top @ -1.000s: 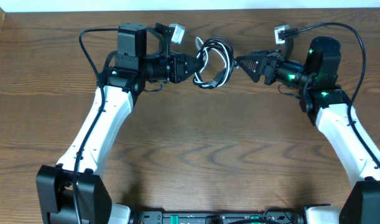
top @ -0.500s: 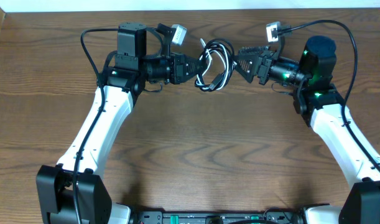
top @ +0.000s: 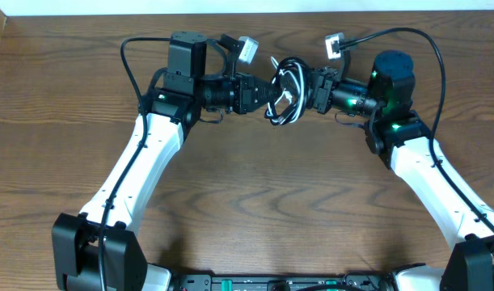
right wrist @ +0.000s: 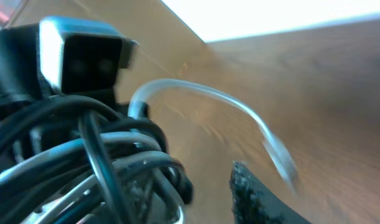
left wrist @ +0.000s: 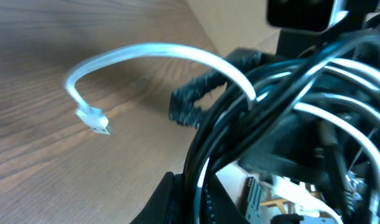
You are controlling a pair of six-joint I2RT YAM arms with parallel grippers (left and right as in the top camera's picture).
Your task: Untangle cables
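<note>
Above the wooden table (top: 247, 210), left hand (top: 270, 92) clamps the cable bundle (top: 289, 74); right hand (top: 310, 86) spread, touching it.

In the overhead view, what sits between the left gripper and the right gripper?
The tangled bundle of black and white cables fills the gap between the left gripper and right gripper, seen overhead. Both wrist views show it close up.

Cable bundle (top: 287, 87): black and white strands, tangled in loose loops, far centre. One white strand (left wrist: 153, 50) arcs free, ending in a small plug (left wrist: 94, 119).
</note>
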